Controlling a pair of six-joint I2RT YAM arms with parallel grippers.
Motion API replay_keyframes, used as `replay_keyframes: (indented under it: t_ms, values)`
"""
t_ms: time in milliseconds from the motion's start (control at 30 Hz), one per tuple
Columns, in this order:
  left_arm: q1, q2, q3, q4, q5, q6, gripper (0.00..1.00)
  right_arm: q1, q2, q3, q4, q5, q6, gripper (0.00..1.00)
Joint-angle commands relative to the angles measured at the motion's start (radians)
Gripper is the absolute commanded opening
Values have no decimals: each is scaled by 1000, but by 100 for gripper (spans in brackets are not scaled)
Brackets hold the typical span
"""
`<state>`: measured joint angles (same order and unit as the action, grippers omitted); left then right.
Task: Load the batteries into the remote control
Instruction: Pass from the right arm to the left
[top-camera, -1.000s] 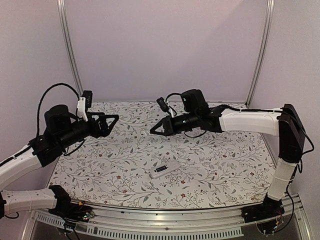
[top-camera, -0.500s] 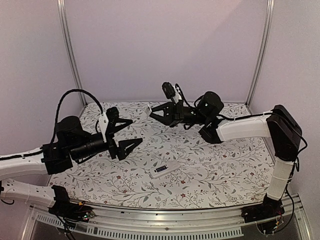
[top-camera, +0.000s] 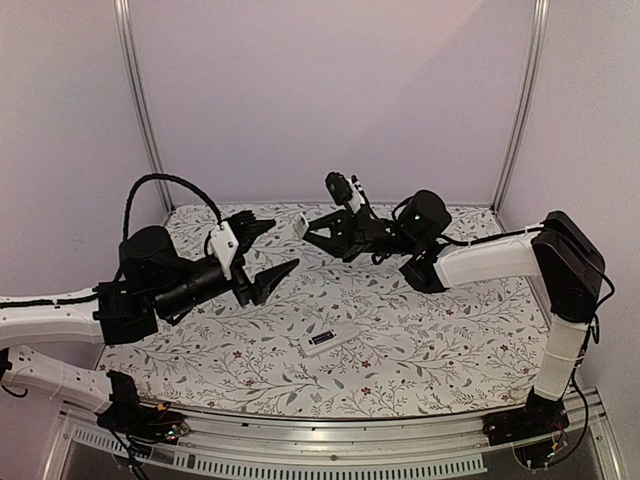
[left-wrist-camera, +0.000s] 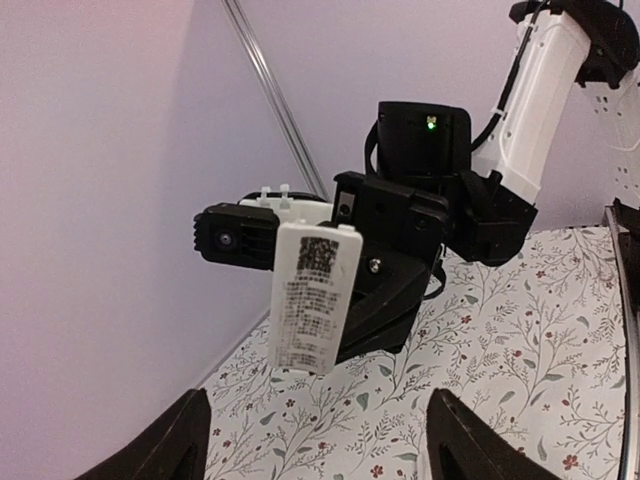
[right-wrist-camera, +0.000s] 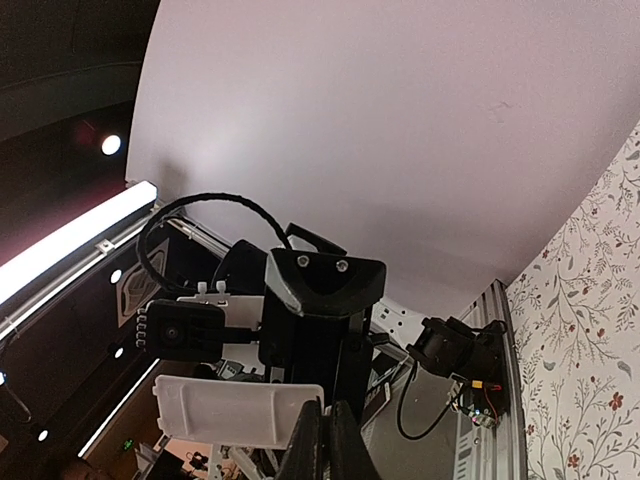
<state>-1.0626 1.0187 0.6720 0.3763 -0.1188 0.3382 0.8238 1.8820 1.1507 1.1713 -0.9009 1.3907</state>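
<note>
Your right gripper (top-camera: 310, 228) is pinched closed on a white cover piece (left-wrist-camera: 315, 298) at upper centre. Your left gripper (top-camera: 284, 243) gapes wide, holding nothing. The remote control (top-camera: 328, 340) lies on the table (top-camera: 450, 330) at lower centre. It is probably light, rigid and slick, so grip across its long edges. I can't make out the batteries.

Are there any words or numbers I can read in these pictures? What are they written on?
Nothing here can be read as words or numbers.
White cover, pinched in the right gripper: a square code and lines of tiny print, too blurred to read.
Remote: too small to tell if it has any writing.
</note>
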Motion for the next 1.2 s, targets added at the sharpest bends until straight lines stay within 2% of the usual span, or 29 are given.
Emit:
replay_keyframes:
  t_ms: [0,367,933,967,1100,1167]
  values:
    - [-24,37,33,50,-23,59,72,7,-9,0,1,-4,-6,0]
    - [-38,115,75,113,-8,78,60,22,2,-3,9,-1,-3,0]
    - [-42,127,90,118,-60,97,25,25,14,-18,44,5,26,2]
    - [-42,126,92,115,-61,98,23,24,15,-20,40,6,23,4]
    - [-42,122,100,89,-61,99,20,21,3,-30,-32,9,-6,35]
    - [-42,111,105,55,-60,104,18,9,-18,-44,-120,16,-75,46]
